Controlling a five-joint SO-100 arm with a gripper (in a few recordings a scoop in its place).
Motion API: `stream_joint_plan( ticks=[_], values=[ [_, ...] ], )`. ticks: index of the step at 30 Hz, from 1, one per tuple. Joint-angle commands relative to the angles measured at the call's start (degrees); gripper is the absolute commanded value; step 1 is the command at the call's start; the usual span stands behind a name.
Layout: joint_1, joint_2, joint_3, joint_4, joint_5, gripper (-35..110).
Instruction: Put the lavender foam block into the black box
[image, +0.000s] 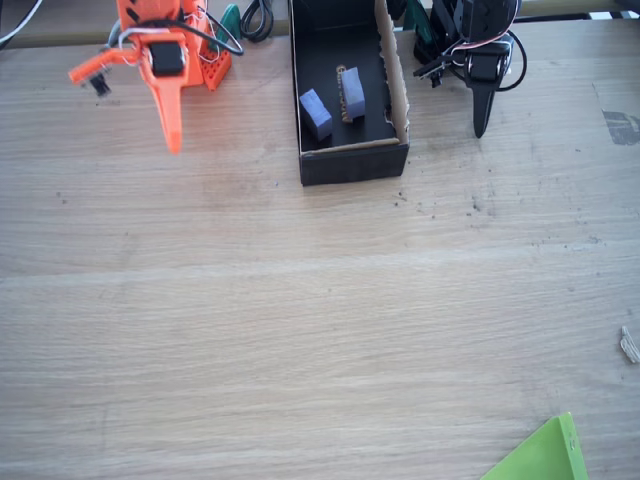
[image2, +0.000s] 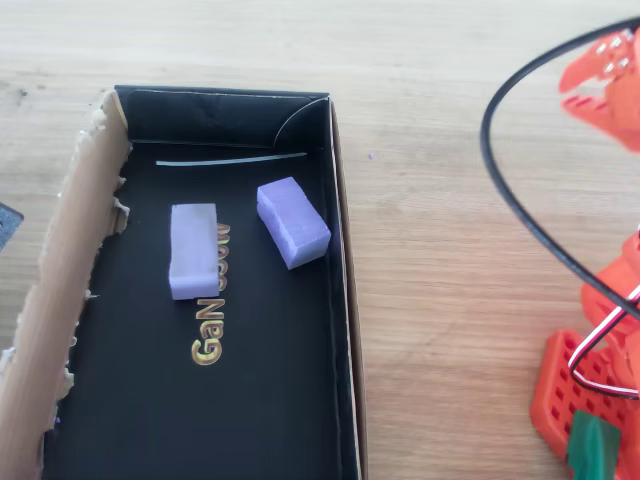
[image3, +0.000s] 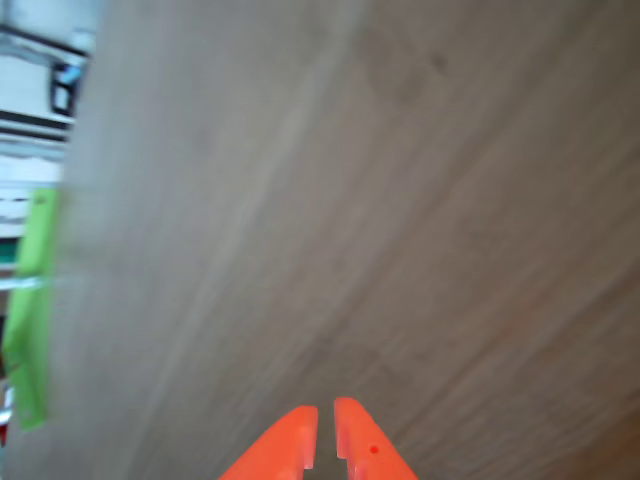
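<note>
The black box (image: 350, 163) stands at the table's far edge, with a raw brown side wall (image2: 60, 300). Two lavender foam blocks lie inside it on the black floor. One lavender block (image: 316, 112) (image2: 293, 222) lies at an angle near the box's black wall. The other lavender block (image: 352, 93) (image2: 194, 250) lies closer to the brown wall. My orange gripper (image: 172, 138) hangs over bare wood well to the left of the box in the fixed view. Its fingertips (image3: 326, 430) are together with nothing between them.
A green sheet (image: 540, 455) (image3: 30, 310) pokes in at the table's near right corner in the fixed view. Orange arm parts and a black cable (image2: 520, 200) sit right of the box in the overhead view. The wide wooden tabletop (image: 300, 320) is bare.
</note>
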Motion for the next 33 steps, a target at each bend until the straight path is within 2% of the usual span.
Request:
stream_joint_plan(
  ticks=[1, 3, 6, 9, 12, 14, 20, 28, 33],
  values=[
    [2.8, 1.8, 0.4, 5.6, -0.9, 0],
    [4.0, 2.5, 0.4, 7.2, -3.2, 0],
    [5.2, 3.3, 0.4, 9.6, 1.2, 0],
    [5.9, 2.7, 0.5, 10.5, -0.6, 0],
    [5.9, 3.0, 0.5, 14.9, 4.5, 0],
    [4.7, 3.3, 0.5, 15.0, -2.6, 0],
    [4.4, 2.7, 0.5, 15.1, -1.8, 0],
    [6.2, -1.1, 0.5, 13.2, -9.1, 0],
    [6.9, -0.5, 0.5, 13.4, -9.2, 0]
  ],
)
